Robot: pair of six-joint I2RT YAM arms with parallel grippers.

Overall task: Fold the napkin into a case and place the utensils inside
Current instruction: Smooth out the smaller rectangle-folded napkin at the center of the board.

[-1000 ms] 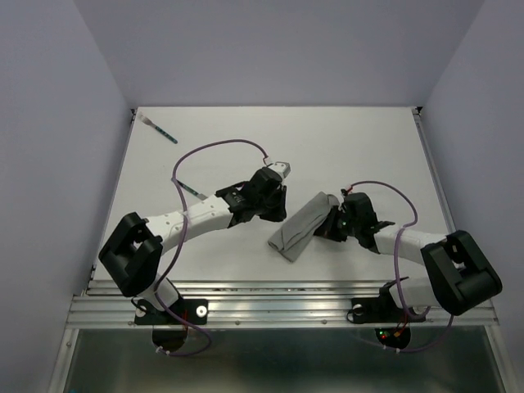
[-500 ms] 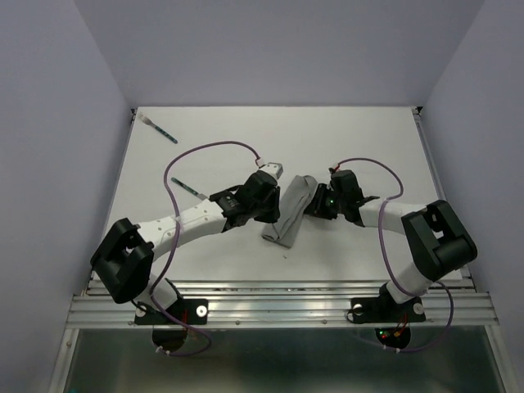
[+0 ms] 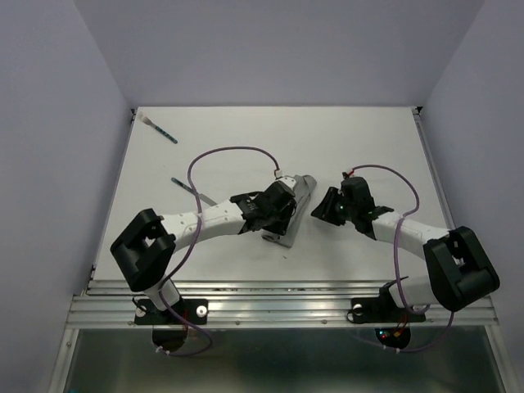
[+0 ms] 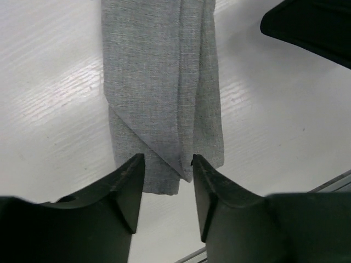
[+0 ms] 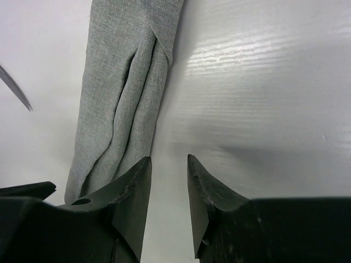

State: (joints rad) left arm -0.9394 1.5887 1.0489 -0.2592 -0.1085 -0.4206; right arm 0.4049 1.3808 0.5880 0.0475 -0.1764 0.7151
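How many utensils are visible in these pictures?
2. One utensil lies at the far left; the second utensil lies left of the napkin, partly hidden.

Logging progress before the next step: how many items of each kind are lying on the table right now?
Folded plain grey cloth napkin: 1
Slim teal-handled, silver-tipped utensils: 2
Total: 3
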